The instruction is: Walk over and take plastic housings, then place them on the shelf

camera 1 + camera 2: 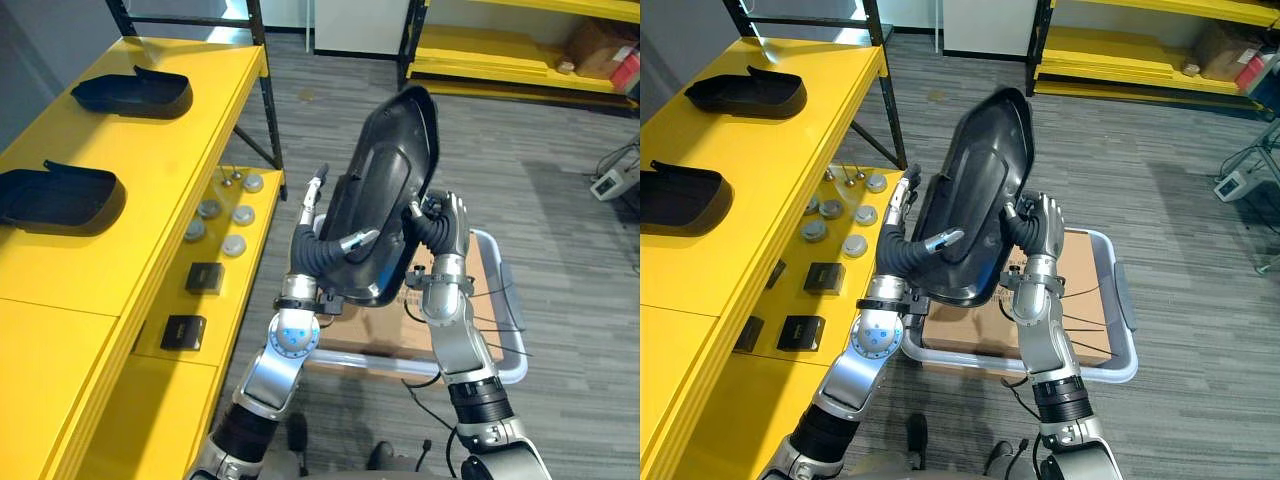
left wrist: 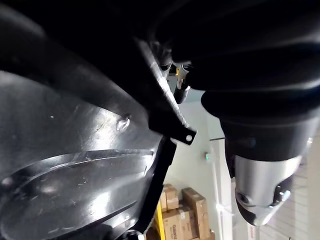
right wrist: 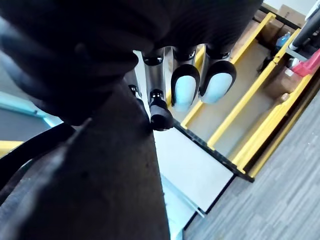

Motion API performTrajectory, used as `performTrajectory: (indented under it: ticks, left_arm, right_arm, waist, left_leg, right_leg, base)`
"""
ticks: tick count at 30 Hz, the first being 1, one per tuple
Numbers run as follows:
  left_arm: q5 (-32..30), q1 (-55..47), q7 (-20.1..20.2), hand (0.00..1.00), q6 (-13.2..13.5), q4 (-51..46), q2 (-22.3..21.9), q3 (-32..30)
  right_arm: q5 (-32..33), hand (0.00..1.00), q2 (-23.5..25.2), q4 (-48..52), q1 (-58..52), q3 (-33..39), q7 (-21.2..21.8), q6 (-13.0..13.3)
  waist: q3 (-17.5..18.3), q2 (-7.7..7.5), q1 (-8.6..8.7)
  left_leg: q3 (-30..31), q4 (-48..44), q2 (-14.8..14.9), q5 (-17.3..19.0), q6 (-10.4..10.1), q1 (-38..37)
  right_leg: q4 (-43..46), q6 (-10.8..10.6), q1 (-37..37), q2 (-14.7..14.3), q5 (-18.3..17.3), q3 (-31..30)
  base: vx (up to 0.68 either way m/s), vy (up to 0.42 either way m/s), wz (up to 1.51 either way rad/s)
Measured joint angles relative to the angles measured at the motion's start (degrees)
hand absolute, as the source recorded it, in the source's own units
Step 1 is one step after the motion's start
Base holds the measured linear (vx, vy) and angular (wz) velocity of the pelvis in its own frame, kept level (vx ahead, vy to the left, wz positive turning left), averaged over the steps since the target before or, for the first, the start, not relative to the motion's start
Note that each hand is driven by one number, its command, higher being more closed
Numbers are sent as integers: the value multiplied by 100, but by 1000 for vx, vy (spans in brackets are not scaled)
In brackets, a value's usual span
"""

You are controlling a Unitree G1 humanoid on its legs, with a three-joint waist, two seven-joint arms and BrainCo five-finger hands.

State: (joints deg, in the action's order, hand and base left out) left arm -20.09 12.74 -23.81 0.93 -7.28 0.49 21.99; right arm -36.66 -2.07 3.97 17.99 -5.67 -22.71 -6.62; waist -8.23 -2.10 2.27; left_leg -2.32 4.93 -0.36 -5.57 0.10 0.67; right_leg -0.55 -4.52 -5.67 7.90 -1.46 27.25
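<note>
I hold a large black plastic housing (image 1: 385,170) tilted on end in front of me, its hollow side towards me. My left hand (image 1: 320,252) grips its lower left edge, thumb across the inside and fingers up the back. On the housing's right edge, my right hand (image 1: 443,228) has its fingers (image 3: 182,85) curled round the rim. The glossy inner surface of the housing (image 2: 75,165) lies close against my left hand. Two more black housings (image 1: 133,93) (image 1: 55,197) lie on the yellow shelf (image 1: 150,160) to my left.
A lower yellow ledge holds several round metal parts (image 1: 222,225) and a few small black boxes (image 1: 204,277). Below my hands stands a white cart (image 1: 1120,365) carrying a cardboard box (image 1: 1085,300). More yellow shelving (image 1: 500,60) runs along the far side of the grey floor.
</note>
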Motion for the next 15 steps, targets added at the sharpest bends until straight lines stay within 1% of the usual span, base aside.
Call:
performTrajectory:
  ticks: [2, 3, 5, 9, 15]
  left_arm:
    - [-169, 0, -139, 0, -65, 109, -15, -8]
    - [-237, -1, -204, 100, -91, 149, -17, -11]
    - [-307, 0, -273, 100, -120, 194, -26, -16]
    - [-235, 1, -237, 100, -111, 316, -37, -11]
    - [481, -4, -236, 100, -44, 539, -32, -78]
  right_arm:
    - [0, 100, -3, 33, -41, -68, -24, 0]
    - [0, 100, -3, 141, -96, -119, -87, 0]
    - [0, 100, -4, 286, -164, -153, -114, 0]
    - [1, 100, -12, 400, -231, -170, -111, 0]
    - [2, 100, -136, 419, -236, -344, -119, 1]
  waist:
    - [83, 13, 0]
    - [89, 17, -1]
    - [94, 11, 0]
    - [97, 10, 8]
    - [253, 15, 4]
  left_leg:
    - [-47, 33, 8, -3, 5, -5]
    - [-71, 34, 9, -3, 6, -5]
    - [-94, 36, 12, -3, 6, -5]
    - [-98, 35, 21, -3, 6, -5]
    - [-97, 36, 27, -3, 6, -5]
  right_leg:
    - [-91, -1, -2, -27, 51, -55]
    - [-115, 0, -5, -33, 67, -70]
    - [-163, 5, -11, -47, 100, -96]
    - [-169, 7, -15, -58, 102, -101]
    - [-178, 7, -20, -66, 102, -102]
  base:
    - [3, -1, -13]
    - [9, 1, -9]
    - [17, 5, -7]
    - [4, 1, -1]
    - [0, 0, 0]
